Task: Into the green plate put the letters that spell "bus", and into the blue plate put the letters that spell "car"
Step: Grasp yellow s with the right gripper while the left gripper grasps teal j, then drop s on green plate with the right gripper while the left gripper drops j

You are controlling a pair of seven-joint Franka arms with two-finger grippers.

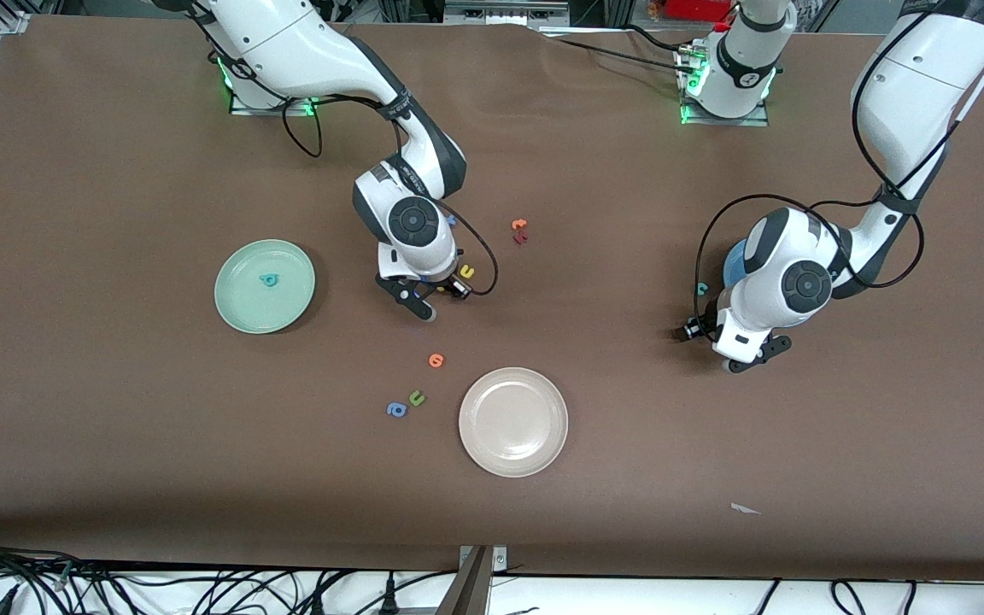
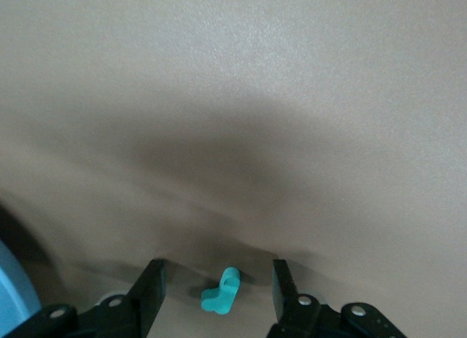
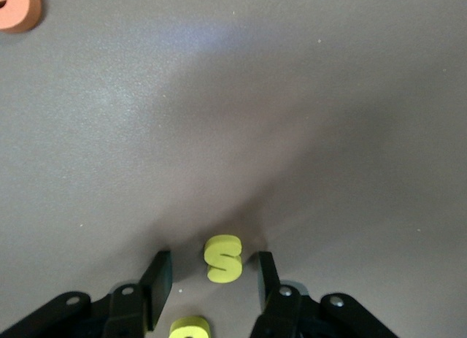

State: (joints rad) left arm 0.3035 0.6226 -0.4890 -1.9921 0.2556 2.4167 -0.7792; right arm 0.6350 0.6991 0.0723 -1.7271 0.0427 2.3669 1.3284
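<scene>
Our right gripper [image 3: 211, 279] straddles the yellow "s" [image 3: 222, 258] on the table, fingers spread, not touching. Our left gripper [image 2: 217, 283] likewise brackets the teal "r" [image 2: 221, 293], fingers apart.

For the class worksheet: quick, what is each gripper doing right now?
Left gripper: open around the small teal letter, not yet gripping.
Right gripper: open around the yellow "s", not yet gripping.
</scene>
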